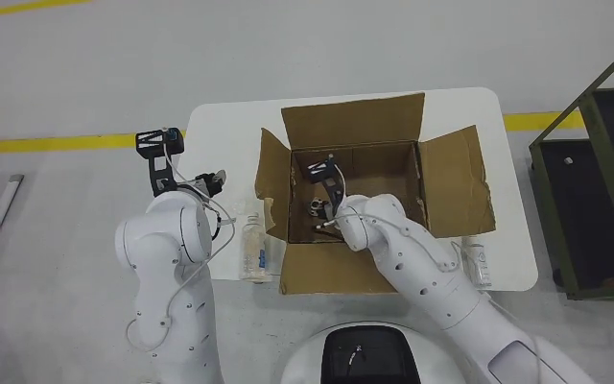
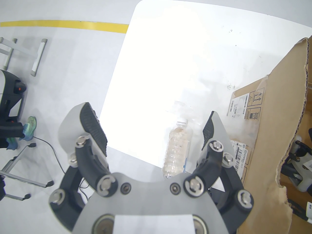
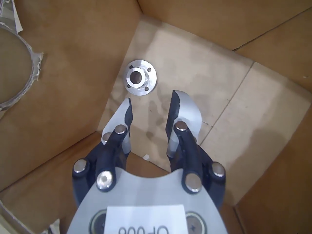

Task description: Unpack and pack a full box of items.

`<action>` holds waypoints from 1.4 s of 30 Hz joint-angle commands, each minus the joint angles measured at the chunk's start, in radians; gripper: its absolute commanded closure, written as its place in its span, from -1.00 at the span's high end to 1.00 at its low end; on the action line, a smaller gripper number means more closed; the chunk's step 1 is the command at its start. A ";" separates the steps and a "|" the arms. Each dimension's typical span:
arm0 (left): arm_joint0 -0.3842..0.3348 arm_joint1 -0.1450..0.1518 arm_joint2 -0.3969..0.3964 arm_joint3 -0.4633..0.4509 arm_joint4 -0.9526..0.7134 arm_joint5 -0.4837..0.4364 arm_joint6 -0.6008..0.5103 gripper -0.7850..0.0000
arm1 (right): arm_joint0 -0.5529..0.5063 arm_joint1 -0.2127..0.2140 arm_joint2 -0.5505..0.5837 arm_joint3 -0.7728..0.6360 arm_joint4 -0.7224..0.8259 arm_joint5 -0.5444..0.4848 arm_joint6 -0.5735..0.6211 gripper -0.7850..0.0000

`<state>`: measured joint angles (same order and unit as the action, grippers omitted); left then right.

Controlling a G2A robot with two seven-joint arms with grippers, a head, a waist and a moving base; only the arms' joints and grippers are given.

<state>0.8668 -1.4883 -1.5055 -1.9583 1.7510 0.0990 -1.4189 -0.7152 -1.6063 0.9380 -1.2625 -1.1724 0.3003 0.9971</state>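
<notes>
Right gripper (image 3: pixel 151 97) parted, poised inside box (image 3: pixel 73 37), near flange (image 3: pixel 148 81).

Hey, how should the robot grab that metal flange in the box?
Probably from straight above, closing the right gripper on the raised centre hub. The metal flange lies flat on the box floor, hub up, its thin rim beside a wall, leaving little for a side grip.

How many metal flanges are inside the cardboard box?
1. The metal flange lies on the cardboard box floor near a corner, ahead of the right gripper. The right arm may hide others.
</notes>
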 commanded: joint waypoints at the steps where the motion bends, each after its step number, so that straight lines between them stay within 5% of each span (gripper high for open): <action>1: 0.000 0.000 0.000 0.000 0.000 0.000 0.000 1.00 | 0.002 -0.005 -0.002 0.011 0.011 0.021 -0.021 0.57; 3: 0.000 0.000 0.000 0.000 0.000 0.000 0.000 1.00 | 0.006 -0.011 0.000 0.025 0.020 0.052 -0.032 0.57; 8: 0.000 0.000 0.000 0.000 0.000 0.000 0.000 1.00 | 0.032 -0.026 -0.003 0.059 0.034 0.138 -0.045 1.00; 14: 0.000 0.000 0.000 0.000 0.000 0.000 0.000 1.00 | 0.065 -0.046 -0.029 0.103 0.033 0.209 -0.040 1.00; 31: 0.000 0.000 0.000 0.000 0.000 0.000 0.000 1.00 | 0.065 -0.055 -0.041 0.129 0.036 0.187 -0.065 1.00; 42: 0.000 0.000 0.000 0.000 0.000 0.000 0.000 1.00 | 0.150 -0.078 -0.081 0.193 -0.014 0.156 0.029 1.00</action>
<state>0.8668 -1.4883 -1.5055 -1.9583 1.7510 0.0990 -1.4189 -0.5745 -1.6810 0.8648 -1.0789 -1.1803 0.4579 1.0221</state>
